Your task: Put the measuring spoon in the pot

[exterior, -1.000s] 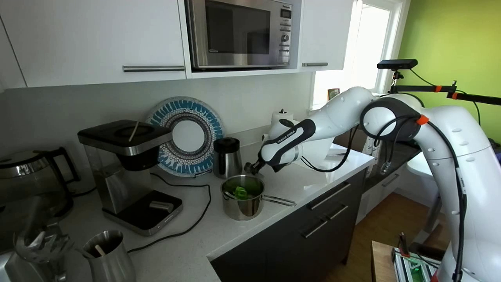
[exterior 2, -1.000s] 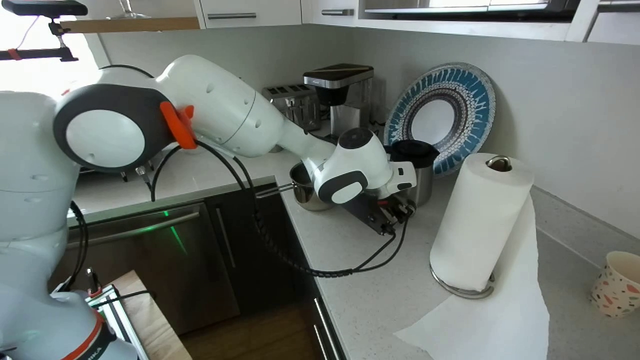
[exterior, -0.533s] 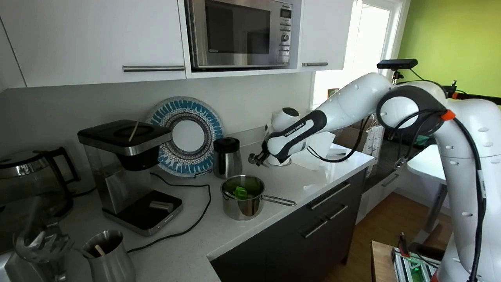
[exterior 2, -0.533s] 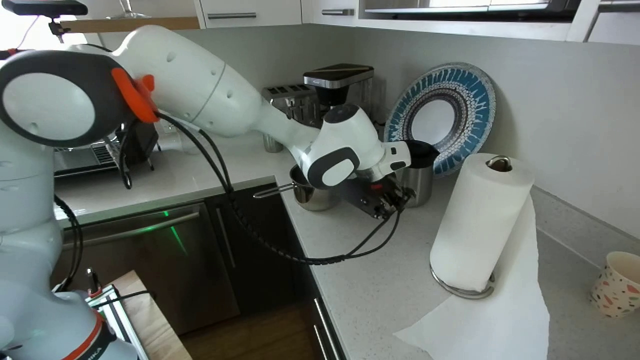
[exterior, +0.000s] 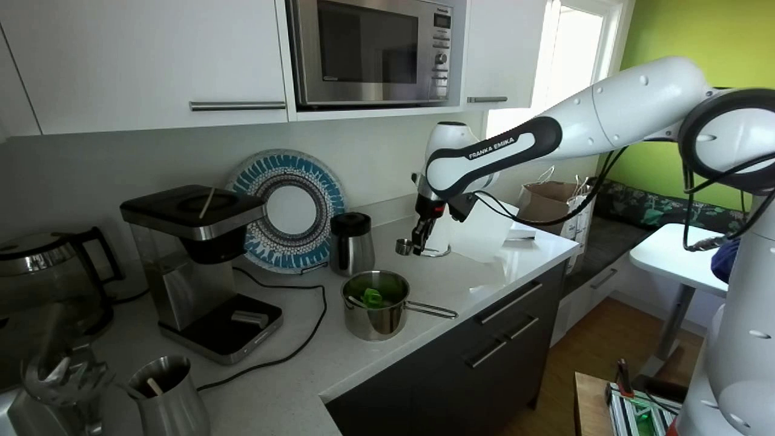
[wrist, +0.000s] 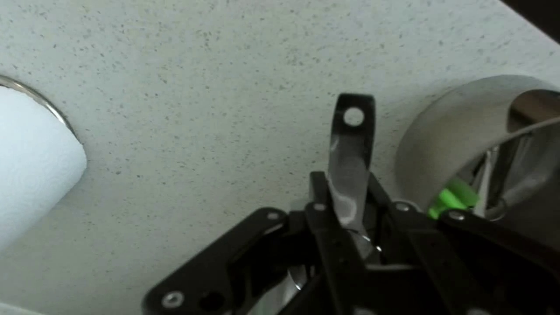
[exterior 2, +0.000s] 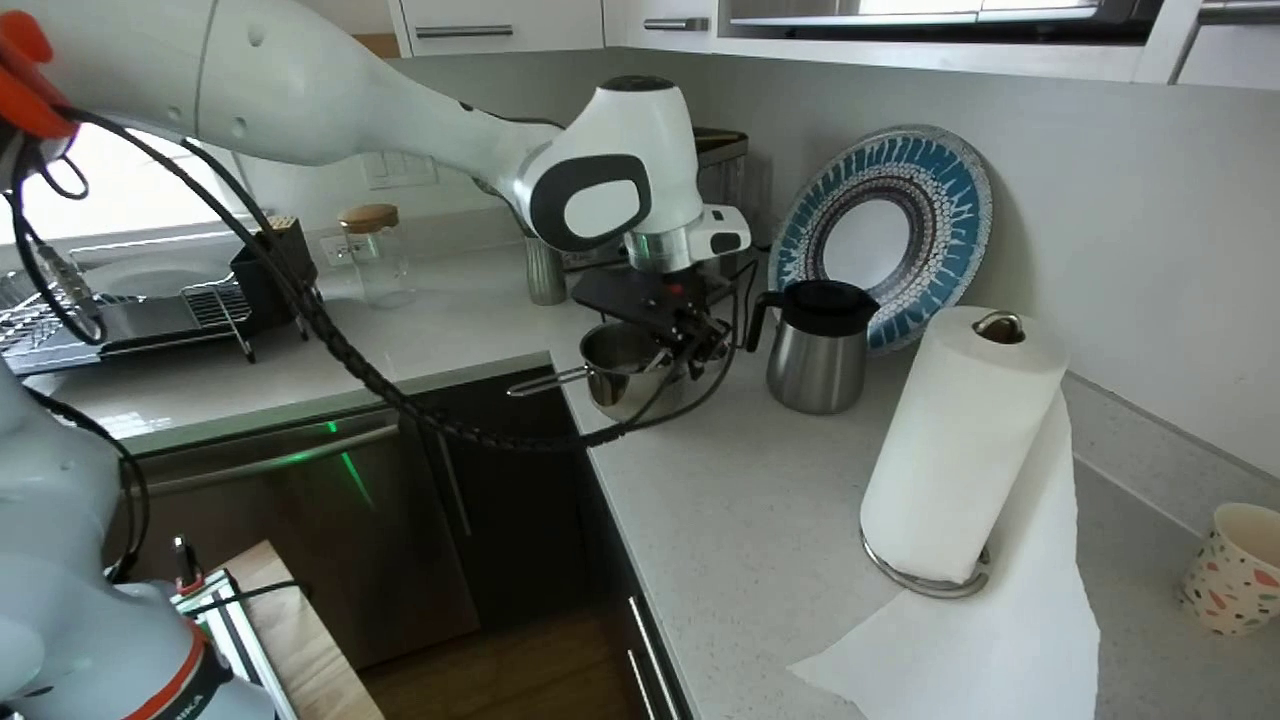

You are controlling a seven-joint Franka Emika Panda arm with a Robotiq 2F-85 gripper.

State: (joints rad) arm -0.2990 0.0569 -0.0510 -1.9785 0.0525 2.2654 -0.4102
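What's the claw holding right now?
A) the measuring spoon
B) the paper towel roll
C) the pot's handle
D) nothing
A: in the wrist view the claw grips the measuring spoon by its flat metal handle, the holed end sticking out past the grip, while the pot stands apart from it on the counter.

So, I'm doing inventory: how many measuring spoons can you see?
1 that I can make out: the measuring spoon, held in the pincer. The pot holds a green thing and other unclear items, so more may hide there.
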